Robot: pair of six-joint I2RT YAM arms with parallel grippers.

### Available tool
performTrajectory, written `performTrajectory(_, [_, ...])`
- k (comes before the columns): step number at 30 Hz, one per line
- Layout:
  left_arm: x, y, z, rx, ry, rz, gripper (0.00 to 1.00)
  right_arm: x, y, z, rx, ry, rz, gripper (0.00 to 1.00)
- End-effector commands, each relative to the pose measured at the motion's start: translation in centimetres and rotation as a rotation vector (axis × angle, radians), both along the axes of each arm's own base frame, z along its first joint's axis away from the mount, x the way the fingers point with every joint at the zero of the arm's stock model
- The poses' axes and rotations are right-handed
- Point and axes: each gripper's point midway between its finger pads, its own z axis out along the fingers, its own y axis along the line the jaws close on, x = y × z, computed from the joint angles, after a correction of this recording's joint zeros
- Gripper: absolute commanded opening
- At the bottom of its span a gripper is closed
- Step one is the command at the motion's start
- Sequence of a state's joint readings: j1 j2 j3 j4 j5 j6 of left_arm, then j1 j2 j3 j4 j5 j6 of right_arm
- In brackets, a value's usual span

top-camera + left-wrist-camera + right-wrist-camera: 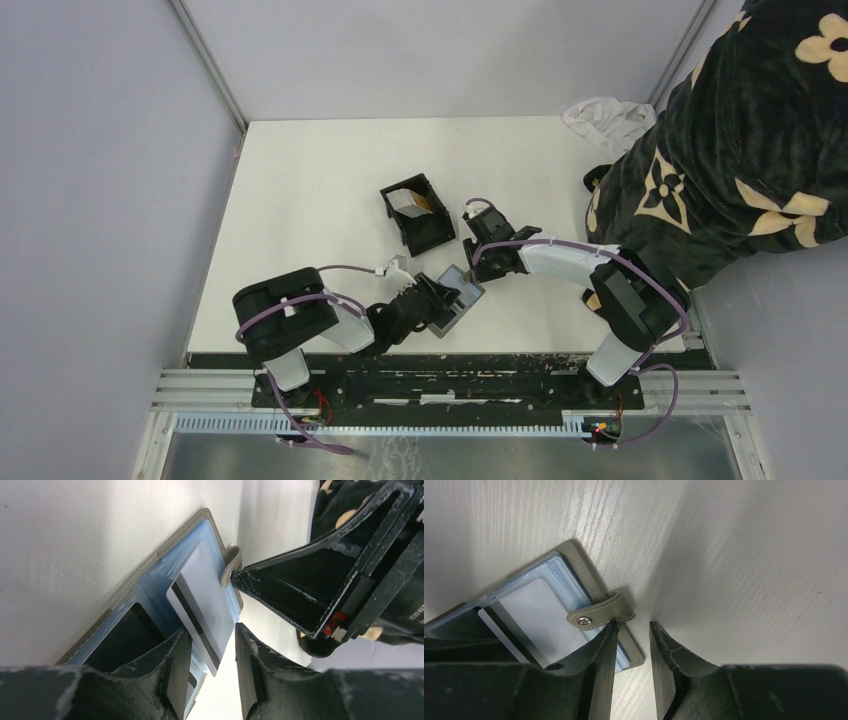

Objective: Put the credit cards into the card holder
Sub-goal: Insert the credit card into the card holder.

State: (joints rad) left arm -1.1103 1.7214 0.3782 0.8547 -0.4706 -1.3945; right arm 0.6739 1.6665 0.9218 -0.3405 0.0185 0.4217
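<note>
Near the middle of the table [300,200], a grey wallet [150,580] with blue sleeves lay flat between the two arms. One silver card [200,595] stuck partly out of a sleeve. Its long axis, marked by the dark stripe, ran straight toward the left tool [211,632], so that the card's near corner lay in that tool's gap. The left tool's jaws stood apart and were not clamped on the card. The right tool [634,626] was also parted and held nothing, with one finger pressed on the wallet's edge just under its snap strap [599,615].

The left arm was clearly nearer the card. The single black card holder [430,238] stood beyond the wallet, away from the bases and a little to the left. A tan-gold card [415,203] leaned inside it; silver ones were there too.
</note>
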Motion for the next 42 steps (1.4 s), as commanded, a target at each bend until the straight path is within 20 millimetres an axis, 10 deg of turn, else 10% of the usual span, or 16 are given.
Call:
performTrajectory(1, [-1.7, 3.1, -3.9, 0.302, 0.011, -0.08, 0.48, 0.4, 0.1, 0.5, 0.009, -0.027, -0.012, 0.37])
performTrajectory(31, [-2.6, 3.7, -3.3, 0.387, 0.011, -0.14, 0.55, 0.4, 0.1, 5.6, 0.048, -0.13, 0.002, 0.43])
performTrajectory(42, [-2.4, 3.2, -2.1, 0.321, -0.021, -0.133, 0.67, -2.8, 0.8, 6.4, 0.054, -0.151, 0.089, 0.46])
